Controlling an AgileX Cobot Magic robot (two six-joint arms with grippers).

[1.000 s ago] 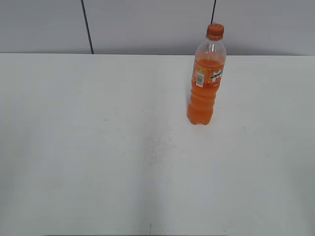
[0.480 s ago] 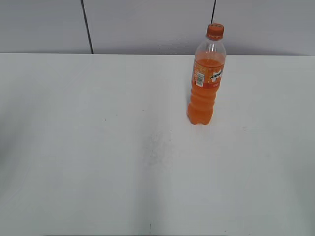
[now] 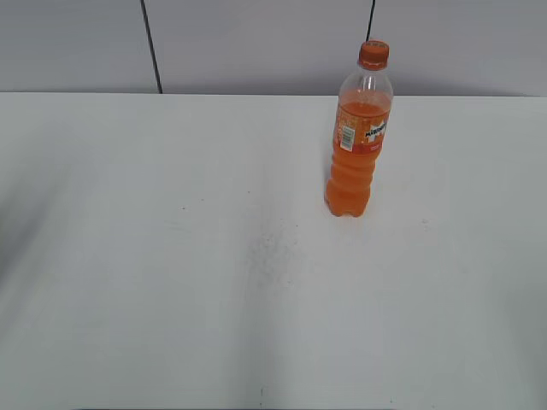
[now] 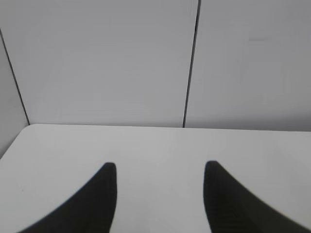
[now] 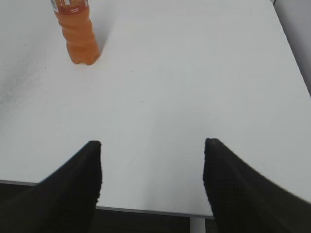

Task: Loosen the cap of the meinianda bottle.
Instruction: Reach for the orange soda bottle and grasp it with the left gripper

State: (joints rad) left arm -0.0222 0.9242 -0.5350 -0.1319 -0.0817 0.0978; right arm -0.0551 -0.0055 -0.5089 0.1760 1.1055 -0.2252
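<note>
The meinianda bottle [image 3: 357, 141] stands upright on the white table, right of centre toward the back, filled with orange drink. Its orange cap [image 3: 373, 54] sits on the neck. In the right wrist view only the bottle's lower body [image 5: 80, 36] shows, at the top left. My right gripper [image 5: 153, 145] is open and empty above the table's near edge, well short of the bottle. My left gripper [image 4: 159, 167] is open and empty, facing the back wall over bare table; the bottle is out of that view. Neither gripper appears in the exterior view.
The white table [image 3: 171, 256] runs to a grey panelled wall [image 3: 256, 43] at the back. Its front edge [image 5: 146, 211] lies under my right gripper, with dark floor below. A rounded table corner [image 4: 24, 133] shows at the left in the left wrist view.
</note>
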